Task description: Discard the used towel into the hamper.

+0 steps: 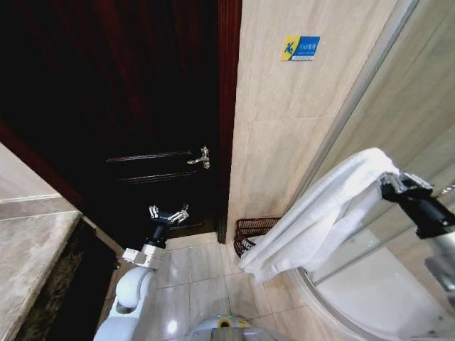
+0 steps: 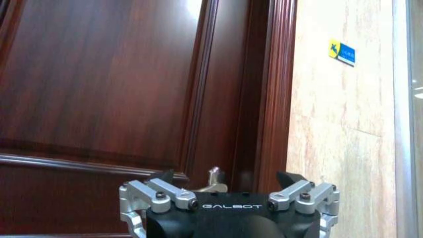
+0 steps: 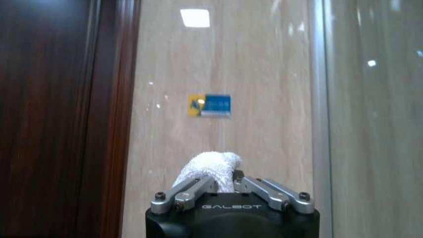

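The white towel [image 1: 320,213] is held at one end by the right gripper [image 1: 389,186], whose fingers are pinched shut on the cloth; the rest hangs down and sags toward the floor. The left gripper [image 1: 168,216] is kept low near the dark wooden door [image 1: 114,106], fingers spread wide and empty. Farther off, the hamper [image 1: 252,233] is seen on the tiled floor against the beige wall, just beside the door frame, partly hidden by the towel's lower end. The carrying step is judged underway; the towel must next be brought above the hamper's mouth before release.
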You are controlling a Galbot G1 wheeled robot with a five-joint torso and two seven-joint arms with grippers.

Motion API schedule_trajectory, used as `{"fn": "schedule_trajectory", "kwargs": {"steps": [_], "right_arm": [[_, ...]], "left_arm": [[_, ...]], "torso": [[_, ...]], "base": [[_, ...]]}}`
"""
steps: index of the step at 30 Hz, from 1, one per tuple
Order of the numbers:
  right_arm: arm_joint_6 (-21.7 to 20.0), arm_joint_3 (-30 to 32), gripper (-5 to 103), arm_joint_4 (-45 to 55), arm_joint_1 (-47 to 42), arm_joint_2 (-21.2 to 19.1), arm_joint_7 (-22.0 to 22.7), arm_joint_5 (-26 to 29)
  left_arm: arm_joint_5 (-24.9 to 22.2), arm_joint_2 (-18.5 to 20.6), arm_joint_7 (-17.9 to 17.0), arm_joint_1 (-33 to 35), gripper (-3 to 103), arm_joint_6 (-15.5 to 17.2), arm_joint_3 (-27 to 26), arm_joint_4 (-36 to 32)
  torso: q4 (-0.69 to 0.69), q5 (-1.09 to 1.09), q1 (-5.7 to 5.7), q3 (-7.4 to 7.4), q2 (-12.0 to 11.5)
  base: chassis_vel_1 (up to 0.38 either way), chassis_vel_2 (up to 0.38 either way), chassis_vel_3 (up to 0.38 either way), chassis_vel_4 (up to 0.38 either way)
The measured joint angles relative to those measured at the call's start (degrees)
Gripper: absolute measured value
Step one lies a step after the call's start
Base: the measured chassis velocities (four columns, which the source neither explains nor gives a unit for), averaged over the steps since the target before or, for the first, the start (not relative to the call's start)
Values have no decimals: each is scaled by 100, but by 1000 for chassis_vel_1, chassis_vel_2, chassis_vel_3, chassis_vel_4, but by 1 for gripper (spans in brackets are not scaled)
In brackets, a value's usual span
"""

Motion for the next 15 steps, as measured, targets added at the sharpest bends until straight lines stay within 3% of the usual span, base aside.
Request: {"fn": "schedule_trajectory", "kwargs": {"steps": [1,2,5,6,8,9,15], "right_arm": [[-13,45,4,-37,103,-306,199,155],[-13,45,4,-37,103,-306,199,155],[-43,128,4,-310,413,-1335,679,664],[-43,128,4,-310,413,-1335,679,664],[-46,130,4,-574,617,-1907,942,918],[-46,130,4,-574,617,-1907,942,918],[-46,-50,4,-1360,1302,-2997,1432,1431]], "left_arm": [[9,-15,1,9,100,-9,0,6],[9,-15,1,9,100,-9,0,6],[48,-85,3,46,100,-22,-9,6],[48,-85,3,46,100,-22,-9,6],[85,-140,2,66,100,-24,-22,-18],[85,-140,2,66,100,-24,-22,-18],[206,-233,-8,131,100,-20,-73,-153]], "torso": [[0,-1,0,0,0],[0,-1,0,0,0],[2,0,2,1,-1],[2,0,2,1,-1],[3,-1,3,1,-1],[3,-1,3,1,-1],[1,-1,3,1,-1]], "base": [[0,0,0,0],[0,0,0,0],[0,0,0,0],[0,0,0,0],[0,0,0,0],[0,0,0,0],[0,0,0,0]]}}
